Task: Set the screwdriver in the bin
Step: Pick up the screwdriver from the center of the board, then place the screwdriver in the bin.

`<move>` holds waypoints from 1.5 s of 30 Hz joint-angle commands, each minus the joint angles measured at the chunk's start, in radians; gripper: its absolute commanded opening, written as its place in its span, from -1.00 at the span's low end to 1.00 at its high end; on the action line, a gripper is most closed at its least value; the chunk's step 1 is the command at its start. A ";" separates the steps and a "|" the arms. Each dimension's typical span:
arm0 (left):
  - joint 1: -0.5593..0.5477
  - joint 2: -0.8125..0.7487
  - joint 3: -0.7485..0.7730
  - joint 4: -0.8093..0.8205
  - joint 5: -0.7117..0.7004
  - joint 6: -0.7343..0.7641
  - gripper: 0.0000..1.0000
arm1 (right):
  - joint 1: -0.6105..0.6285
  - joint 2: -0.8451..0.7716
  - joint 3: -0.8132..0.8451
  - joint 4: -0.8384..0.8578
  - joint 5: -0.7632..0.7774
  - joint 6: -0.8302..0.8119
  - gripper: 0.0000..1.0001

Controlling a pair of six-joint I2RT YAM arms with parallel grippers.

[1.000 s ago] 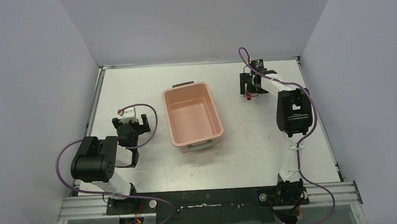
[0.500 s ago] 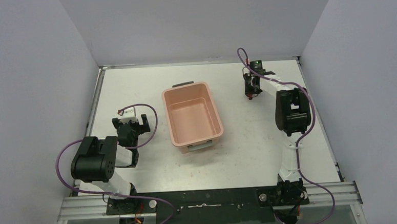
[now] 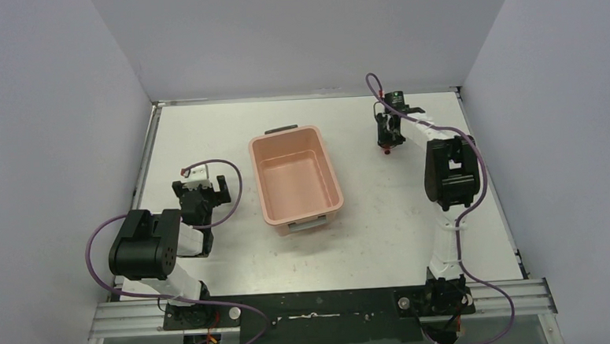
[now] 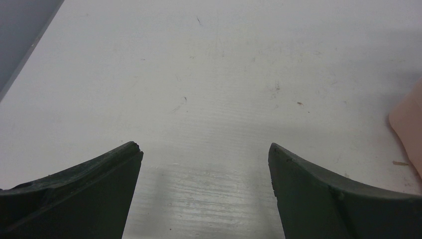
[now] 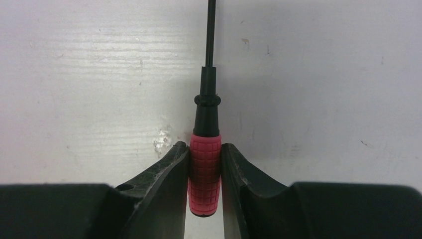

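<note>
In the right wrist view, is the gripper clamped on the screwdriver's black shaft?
No, the right gripper pinches the screwdriver by its red handle, and the black shaft sticks out free ahead of it.

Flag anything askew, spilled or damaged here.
Nothing stands out. The bin sits upright and empty. The right gripper is shut squarely on the red handle of the screwdriver. The left gripper hangs open over the lightly scuffed table.

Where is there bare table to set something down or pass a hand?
Open: the table between the bin and the right gripper, the strip between the bin and the near edge, and the far-left corner. Crowded: beside the left gripper and around the gripped screwdriver.
</note>
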 commanded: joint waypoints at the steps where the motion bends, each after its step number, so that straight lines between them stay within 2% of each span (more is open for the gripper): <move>1: 0.001 -0.007 0.014 0.039 0.007 0.005 0.94 | -0.001 -0.144 0.065 -0.050 0.043 0.007 -1.00; 24: 0.001 -0.007 0.014 0.039 0.007 0.006 0.94 | 0.032 -0.314 0.490 -0.399 0.139 0.001 -1.00; 37: 0.001 -0.007 0.014 0.040 0.007 0.005 0.94 | 0.128 -0.416 0.584 -0.527 0.196 0.021 -1.00; 45: 0.001 -0.007 0.014 0.039 0.007 0.005 0.94 | 0.309 -0.486 0.463 -0.533 0.247 0.104 -1.00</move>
